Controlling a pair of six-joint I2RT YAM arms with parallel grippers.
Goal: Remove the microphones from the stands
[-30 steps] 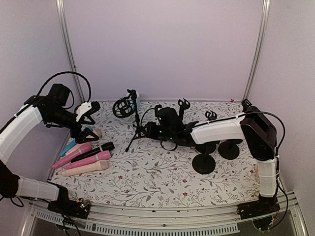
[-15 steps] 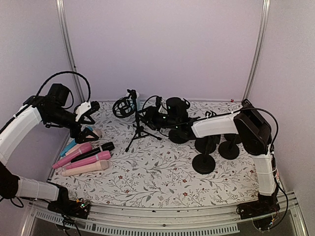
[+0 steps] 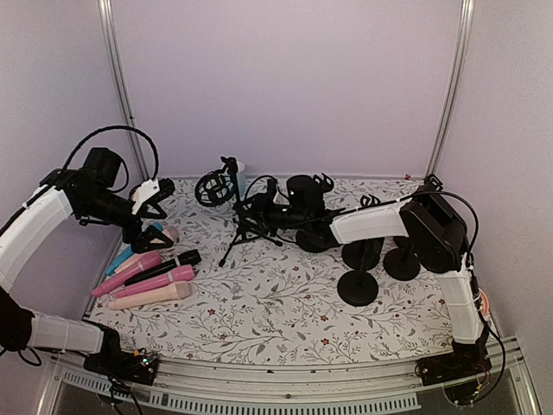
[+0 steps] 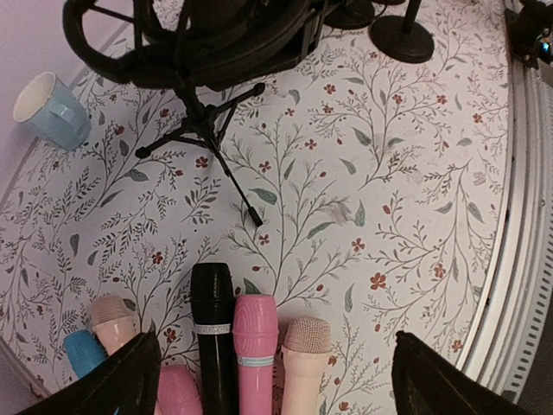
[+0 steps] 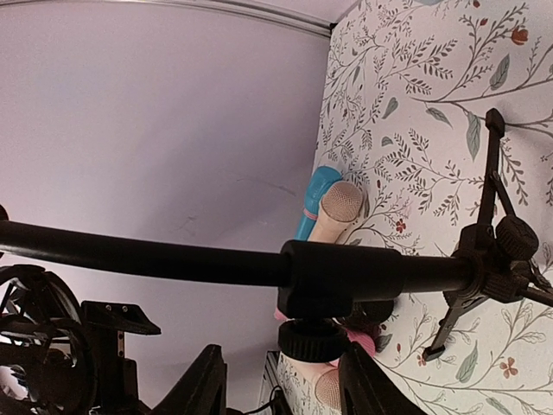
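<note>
A black tripod stand (image 3: 246, 226) stands at the back middle, with a round black shock mount (image 3: 211, 187) at its top. No microphone sits in the mount. My right gripper (image 3: 252, 207) is open at the stand's pole. In the right wrist view its jaws (image 5: 281, 380) stand on either side of the pole's collar and knob (image 5: 324, 341) without closing on them. My left gripper (image 3: 159, 210) is open and empty, hovering over the loose microphones (image 4: 235, 337) lying at the left.
Pink, black and beige microphones (image 3: 151, 278) lie in a row at the left. A light blue cup (image 4: 47, 108) stands behind the tripod. Black round-base stands (image 3: 359, 290) stand at the right. The metal rail (image 4: 523, 216) runs along the near edge.
My right gripper has moved left and back, from beside the tripod's legs up to its pole. The left arm has not moved.
</note>
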